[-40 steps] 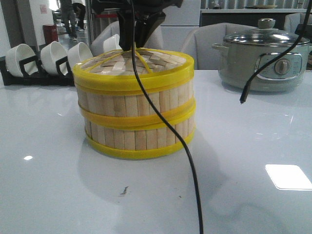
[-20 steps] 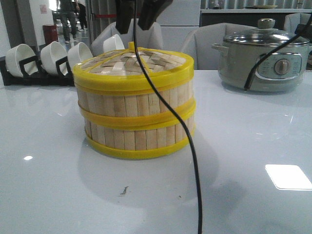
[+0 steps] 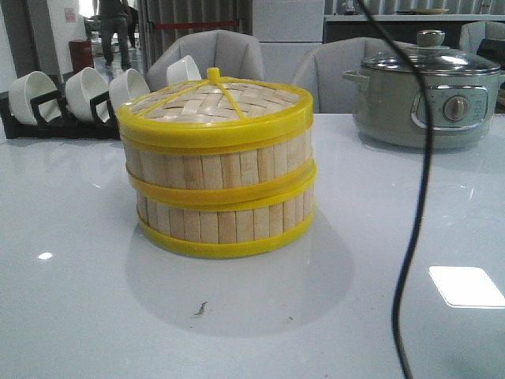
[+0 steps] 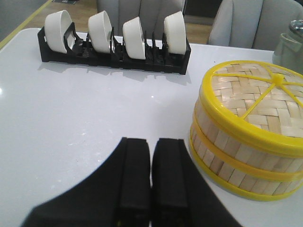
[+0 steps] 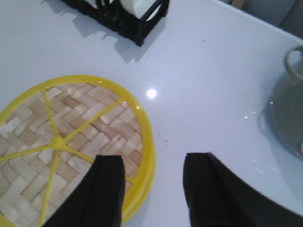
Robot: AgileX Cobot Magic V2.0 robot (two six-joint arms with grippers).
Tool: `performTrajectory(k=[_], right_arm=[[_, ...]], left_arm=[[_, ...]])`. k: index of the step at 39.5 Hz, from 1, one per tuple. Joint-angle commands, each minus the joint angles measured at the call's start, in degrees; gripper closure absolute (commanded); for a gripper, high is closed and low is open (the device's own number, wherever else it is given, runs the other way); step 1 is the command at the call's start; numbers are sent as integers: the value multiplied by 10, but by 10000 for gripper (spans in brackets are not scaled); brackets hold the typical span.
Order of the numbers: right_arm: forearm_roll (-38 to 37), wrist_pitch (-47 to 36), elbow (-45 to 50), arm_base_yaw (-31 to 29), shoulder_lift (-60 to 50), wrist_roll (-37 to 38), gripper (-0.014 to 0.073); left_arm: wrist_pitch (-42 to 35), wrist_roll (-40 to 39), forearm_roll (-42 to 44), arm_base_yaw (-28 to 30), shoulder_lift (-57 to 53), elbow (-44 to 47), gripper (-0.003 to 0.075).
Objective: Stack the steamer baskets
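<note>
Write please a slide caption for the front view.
Two steamer baskets stacked under a woven lid on the white table.

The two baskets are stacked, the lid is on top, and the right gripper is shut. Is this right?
Not quite. The baskets are stacked with the lid on top, but the right gripper is open, as the right wrist view shows.

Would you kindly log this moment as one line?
two yellow-rimmed bamboo-slat steamer baskets: stacked | woven bamboo lid: on top | left gripper: shut, empty | right gripper: open, empty

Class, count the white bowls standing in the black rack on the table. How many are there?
4, side by side in the black rack: far-left bowl, second, third, and the one nearest the stacked steamer baskets.
</note>
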Motion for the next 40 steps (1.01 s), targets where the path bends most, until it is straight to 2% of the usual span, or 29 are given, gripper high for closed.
performTrajectory(k=[1, 16, 22, 31, 40], right_arm=[[-10, -88, 65, -34, -97, -5, 188], [-10, -352, 432, -122, -370, -5, 188], [-10, -418, 553, -141, -468, -5, 188], [-10, -432, 705, -184, -595, -5, 188], [-10, -432, 815, -215, -699, -5, 188]], left_arm=[[-50, -4, -5, 1, 1, -17, 633], [-50, -4, -5, 1, 1, -17, 633], [-50, -4, -5, 1, 1, -17, 633], [-50, -4, -5, 1, 1, -17, 633], [-50, -4, -5, 1, 1, -17, 633]])
